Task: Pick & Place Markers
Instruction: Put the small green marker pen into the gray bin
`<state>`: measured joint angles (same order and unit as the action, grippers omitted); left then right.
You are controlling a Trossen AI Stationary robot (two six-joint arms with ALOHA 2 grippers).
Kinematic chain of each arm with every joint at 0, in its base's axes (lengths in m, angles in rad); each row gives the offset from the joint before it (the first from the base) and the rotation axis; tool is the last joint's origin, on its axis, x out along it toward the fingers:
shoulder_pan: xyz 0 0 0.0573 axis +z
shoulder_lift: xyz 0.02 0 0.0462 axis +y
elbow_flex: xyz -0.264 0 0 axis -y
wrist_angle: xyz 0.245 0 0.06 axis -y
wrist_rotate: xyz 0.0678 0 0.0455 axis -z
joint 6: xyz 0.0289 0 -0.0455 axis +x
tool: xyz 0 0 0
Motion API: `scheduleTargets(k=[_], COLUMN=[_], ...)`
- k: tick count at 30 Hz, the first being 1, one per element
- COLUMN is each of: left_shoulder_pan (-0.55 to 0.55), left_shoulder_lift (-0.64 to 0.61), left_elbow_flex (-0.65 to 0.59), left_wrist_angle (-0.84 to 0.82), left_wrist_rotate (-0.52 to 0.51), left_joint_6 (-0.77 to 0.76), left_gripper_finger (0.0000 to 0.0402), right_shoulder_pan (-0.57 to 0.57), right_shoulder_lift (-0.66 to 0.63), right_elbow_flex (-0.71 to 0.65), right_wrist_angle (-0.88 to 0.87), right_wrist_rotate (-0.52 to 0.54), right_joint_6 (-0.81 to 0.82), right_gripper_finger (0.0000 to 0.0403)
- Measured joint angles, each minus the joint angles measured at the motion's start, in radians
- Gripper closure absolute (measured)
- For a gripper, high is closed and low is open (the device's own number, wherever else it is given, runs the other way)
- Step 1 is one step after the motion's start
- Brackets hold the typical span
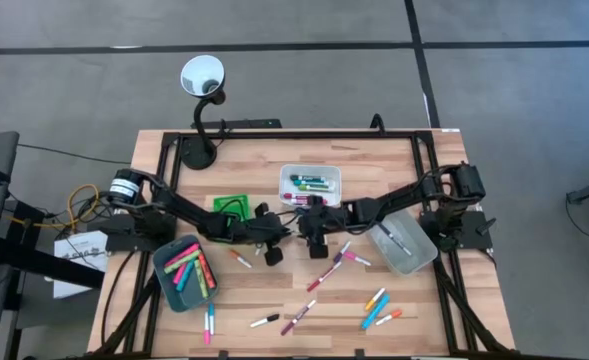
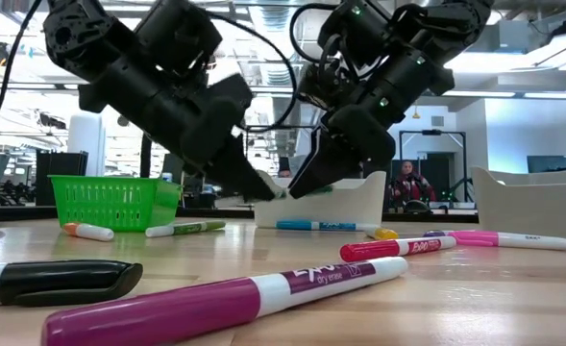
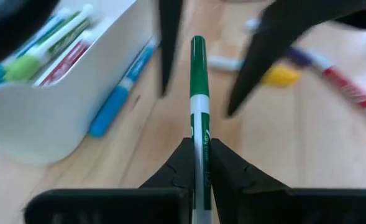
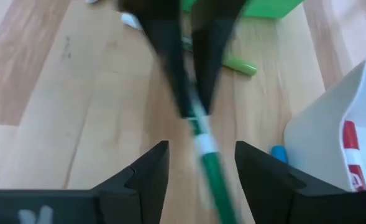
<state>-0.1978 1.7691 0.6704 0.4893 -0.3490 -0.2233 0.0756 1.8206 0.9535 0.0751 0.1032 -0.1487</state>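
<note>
My left gripper (image 3: 200,146) is shut on a marker (image 3: 198,93) with a green cap and white barrel. It hovers over the table's middle (image 1: 279,232), just in front of the white tray (image 1: 309,172). My right gripper (image 4: 201,155) faces it from the right (image 1: 309,228) and is open. Its fingers (image 3: 170,43) stand on either side of the marker's green cap end (image 4: 210,165), with a gap on each side. In the low view both grippers meet tip to tip above the wood (image 2: 273,187). Other markers lie in the white tray and in the teal tray (image 1: 166,262). My left gripper pinches the marker's white barrel (image 3: 200,134) between its two fingers. The marker lies along the fingers and sticks out ahead of them, green cap foremost. It is lifted clear of the table, about level, pointing toward my right gripper.
A green tray (image 1: 232,205) sits left of the grippers and a clear grey tray (image 1: 404,248) to their right. Loose markers (image 1: 324,270) lie scattered over the near half of the table, and a blue one (image 3: 117,102) lies beside the white tray. A lamp (image 1: 202,80) stands far left. A person (image 2: 409,183) sits in the room behind.
</note>
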Motion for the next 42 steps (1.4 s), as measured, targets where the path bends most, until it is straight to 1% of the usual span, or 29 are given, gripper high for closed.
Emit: scheduleTargets(k=[5,8,13,17,21,26,29,31,32,34,36,39,42], left_shoulder_pan=[-0.009,-0.009,-0.008,-0.009,-0.008,-0.008,-0.003,0.002,0.003,0.007,0.011,0.019,0.026], left_shoulder_lift=[0.000,0.000,-0.001,-0.001,-0.002,-0.002,-0.005,-0.020,-0.038,-0.086,-0.153,-0.263,-0.354], left_elbow_flex=[0.000,0.000,0.000,0.001,0.001,0.001,0.002,0.002,0.002,0.002,0.002,0.002,0.002], left_wrist_angle=[0.027,0.027,0.027,0.027,0.026,0.031,0.037,0.036,0.034,0.035,0.035,0.031,0.019], left_wrist_rotate=[0.001,-0.001,-0.001,0.002,0.017,0.017,0.017,0.020,0.021,0.019,0.010,-0.016,-0.019], left_joint_6=[0.015,0.015,0.016,0.016,0.011,0.006,0.013,0.032,0.056,0.118,0.177,0.229,0.247], left_gripper_finger=[0.0374,0.0374,0.0371,0.0371,0.0355,0.0327,0.0310,0.0295,0.0286,0.0267,0.0247,0.0222,0.0210], right_shoulder_pan=[0.000,0.001,0.013,0.016,0.014,0.015,0.024,0.036,0.042,0.056,0.070,0.099,0.159], right_shoulder_lift=[0.000,0.000,0.000,0.000,0.000,0.000,-0.010,-0.028,-0.042,-0.073,-0.115,-0.194,-0.302], right_elbow_flex=[0.000,0.000,0.000,0.000,0.000,0.000,0.000,0.013,0.025,0.062,0.096,0.138,0.162], right_wrist_angle=[-0.015,-0.015,-0.014,-0.014,-0.017,-0.015,-0.040,-0.095,-0.144,-0.267,-0.412,-0.621,-0.801], right_wrist_rotate=[0.000,0.000,0.001,0.003,-0.003,0.000,0.011,0.038,0.071,0.142,0.187,0.188,0.165], right_joint_6=[-0.025,-0.051,-0.115,-0.122,-0.126,-0.122,-0.104,-0.075,-0.050,0.009,0.094,0.209,0.295], right_gripper_finger=[0.0236,0.0250,0.0294,0.0334,0.0368,0.0371,0.0359,0.0353,0.0353,0.0359,0.0370,0.0372,0.0370])
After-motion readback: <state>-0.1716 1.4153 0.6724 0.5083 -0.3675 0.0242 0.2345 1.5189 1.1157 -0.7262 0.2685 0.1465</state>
